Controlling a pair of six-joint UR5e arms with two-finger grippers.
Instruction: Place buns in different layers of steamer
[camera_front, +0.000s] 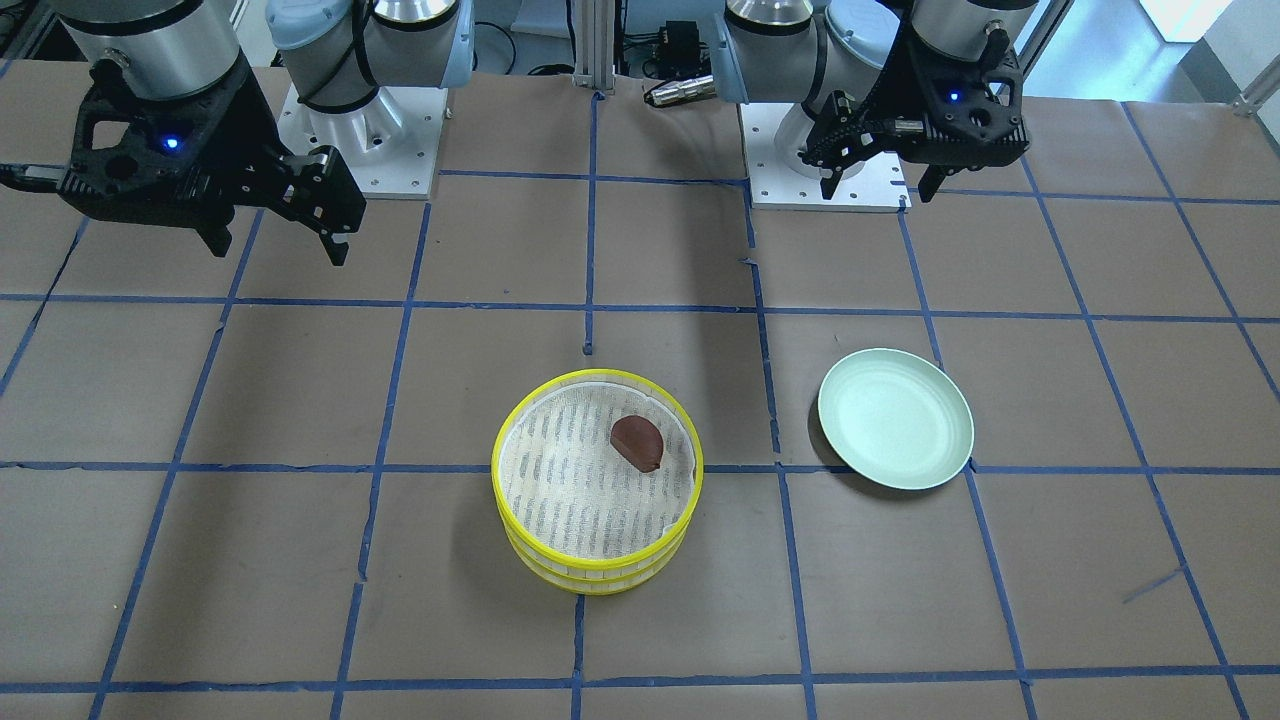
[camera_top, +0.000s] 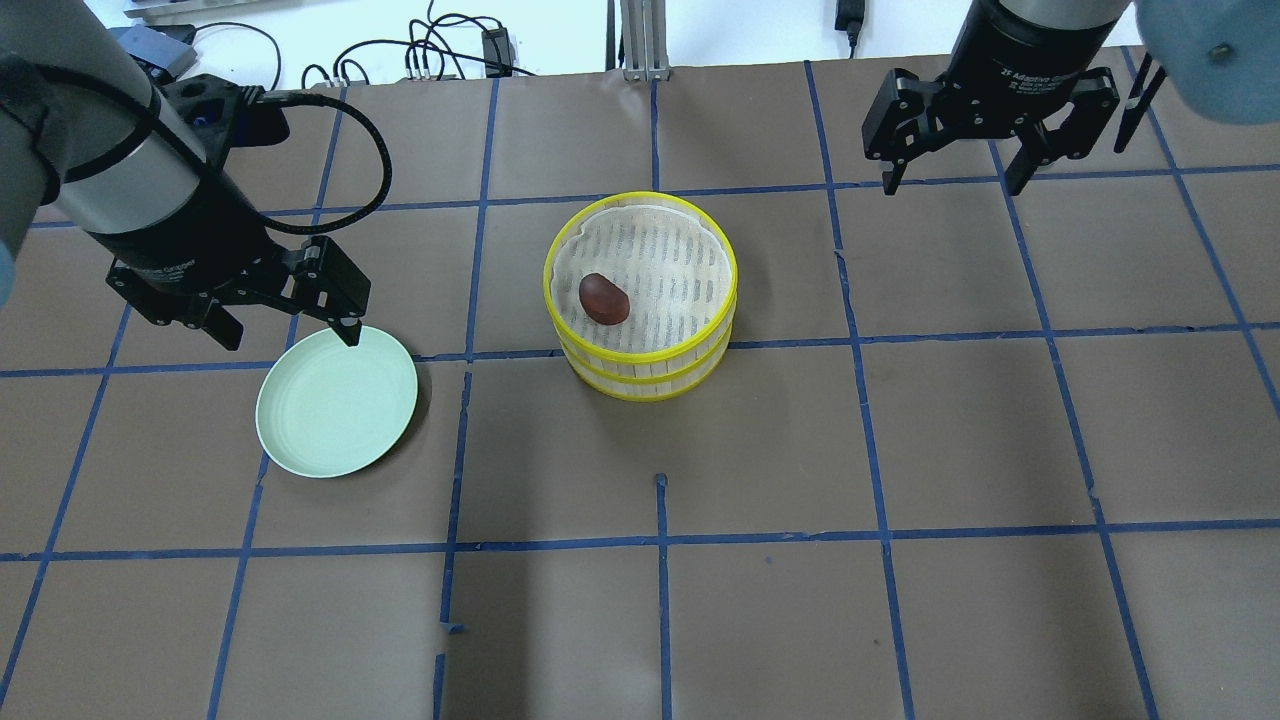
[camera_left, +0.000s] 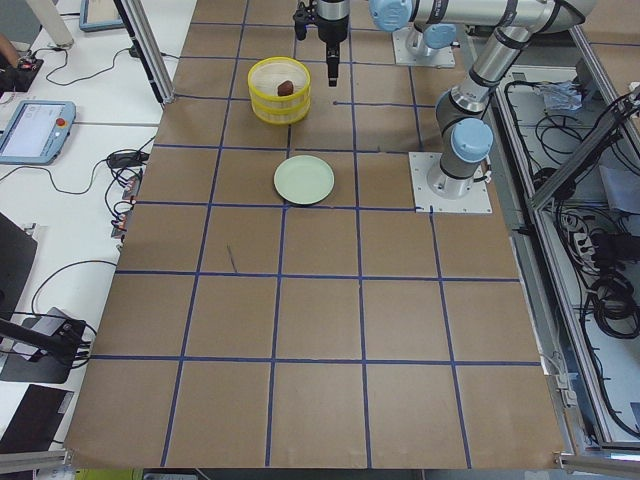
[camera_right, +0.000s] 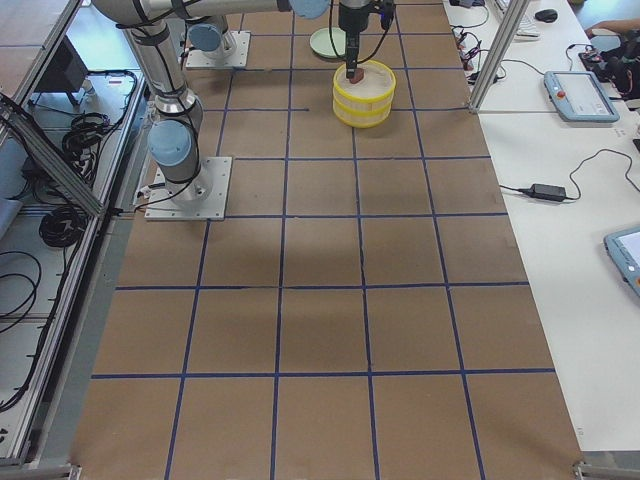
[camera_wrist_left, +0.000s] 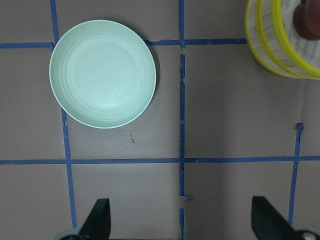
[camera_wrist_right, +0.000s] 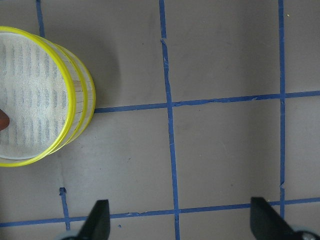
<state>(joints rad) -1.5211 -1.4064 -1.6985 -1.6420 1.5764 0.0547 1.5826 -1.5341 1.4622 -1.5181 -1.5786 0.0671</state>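
The upper tray (camera_top: 640, 353) sits stacked on the lower tray (camera_top: 650, 378) mid-table (camera_top: 900, 450), and the dark reddish-brown bun (camera_top: 604, 298) lies on the upper tray's striped cloth floor. The pale green plate (camera_top: 337, 402) lies well apart on the robot's left. The left hand (camera_top: 290, 335) and the right hand (camera_top: 952, 185) hang raised, fingers spread, gripping nothing.
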